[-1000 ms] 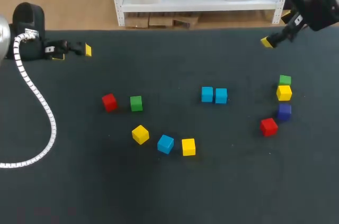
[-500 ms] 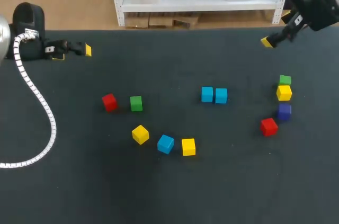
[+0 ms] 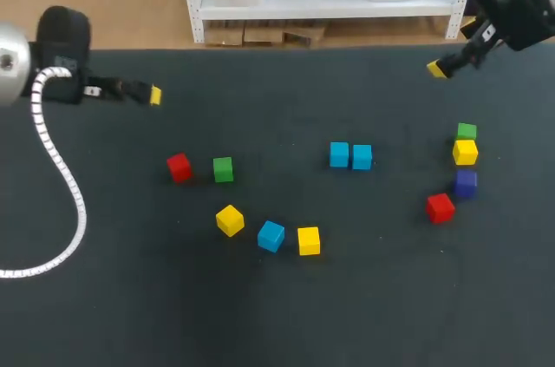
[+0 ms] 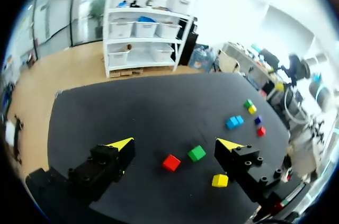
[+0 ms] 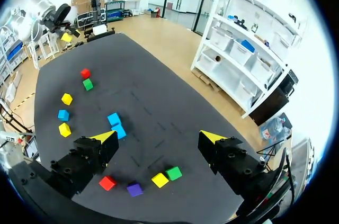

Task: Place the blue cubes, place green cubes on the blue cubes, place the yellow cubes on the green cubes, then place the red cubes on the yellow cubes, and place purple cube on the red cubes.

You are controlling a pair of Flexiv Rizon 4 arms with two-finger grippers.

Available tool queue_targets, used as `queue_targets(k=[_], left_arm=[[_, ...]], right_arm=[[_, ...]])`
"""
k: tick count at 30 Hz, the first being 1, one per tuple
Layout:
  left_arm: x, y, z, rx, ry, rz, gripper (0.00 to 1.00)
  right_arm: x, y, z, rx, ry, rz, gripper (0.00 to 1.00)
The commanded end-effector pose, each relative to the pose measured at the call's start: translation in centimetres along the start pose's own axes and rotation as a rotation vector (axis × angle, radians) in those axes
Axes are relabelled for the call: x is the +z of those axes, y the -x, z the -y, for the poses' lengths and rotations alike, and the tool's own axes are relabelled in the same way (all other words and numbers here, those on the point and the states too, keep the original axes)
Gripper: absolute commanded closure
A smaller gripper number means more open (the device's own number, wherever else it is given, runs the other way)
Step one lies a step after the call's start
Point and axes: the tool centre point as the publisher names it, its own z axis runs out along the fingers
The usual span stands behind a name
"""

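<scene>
Two blue cubes (image 3: 350, 156) sit side by side mid-table, and a third blue cube (image 3: 270, 236) lies between two yellow cubes (image 3: 229, 220) nearer the front. A red cube (image 3: 179, 167) and a green cube (image 3: 223, 169) lie to the left. At the right are a green cube (image 3: 466, 131), a yellow cube (image 3: 465, 152), a purple cube (image 3: 466, 182) and a red cube (image 3: 440, 207). My left gripper (image 3: 147, 93) hovers open at the far left, with the red cube (image 4: 170, 162) and green cube (image 4: 196, 153) ahead of its fingers. My right gripper (image 3: 436, 68) hangs open at the far right, above the right cluster (image 5: 159, 180).
A white ribbed cable (image 3: 65, 185) from the left arm loops over the table's left side. The table's back edge (image 3: 286, 49) runs just behind both grippers. Dark cloth covers the whole table.
My left arm has shifted right and slightly forward over the table, still open. The right arm and all cubes have stayed put.
</scene>
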Motion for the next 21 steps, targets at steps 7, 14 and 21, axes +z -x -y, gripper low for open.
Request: queue_targets(k=[7, 14, 21], left_arm=[[3.0, -0.5, 6.7, 0.387, 0.208, -0.316, 0.00], [5.0, -3.1, 10.8, 0.652, 0.108, -0.395, 0.00], [5.2, -5.5, 12.6, 0.925, 0.009, -0.424, 0.00]], right_arm=[[-0.1, -0.1, -0.2, 0.001, -0.010, 0.001, 0.00], [-0.1, -0.1, -0.2, 0.001, -0.010, 0.001, 0.00], [-0.1, -0.1, -0.2, 0.001, -0.010, 0.001, 0.00]])
